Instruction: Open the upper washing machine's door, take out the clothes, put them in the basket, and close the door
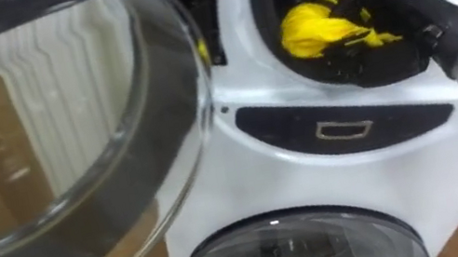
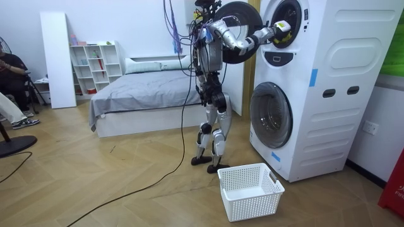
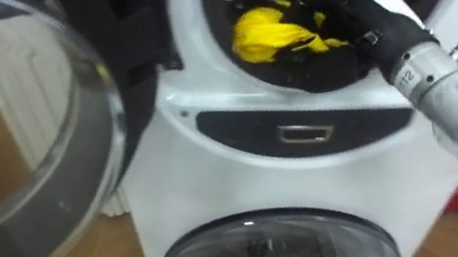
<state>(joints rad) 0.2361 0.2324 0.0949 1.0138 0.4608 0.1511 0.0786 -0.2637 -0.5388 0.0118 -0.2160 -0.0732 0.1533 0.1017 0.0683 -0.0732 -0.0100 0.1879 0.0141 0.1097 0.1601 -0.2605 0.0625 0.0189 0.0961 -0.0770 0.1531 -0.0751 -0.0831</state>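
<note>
A yellow cloth (image 1: 311, 29) lies bunched at the front lip of the upper drum (image 1: 362, 77) of a white stacked washing machine (image 2: 315, 82). My right arm comes in from the right. Its dark right hand (image 1: 378, 26) sits inside the drum, with fingers curled over the cloth's right side; yellow shows between them. In the right eye view the same hand (image 3: 344, 21) rests against the cloth (image 3: 264, 32). From the room view I stand upright close to the machine's front, right hand (image 2: 279, 29) at the upper opening.
The upper door (image 1: 68, 128) hangs open at my left, its glass bowl close to the camera. Below is the shut lower door (image 1: 298, 249). A white laundry basket (image 2: 249, 189) stands on the wood floor by my feet. A bed (image 2: 145, 88) is behind me.
</note>
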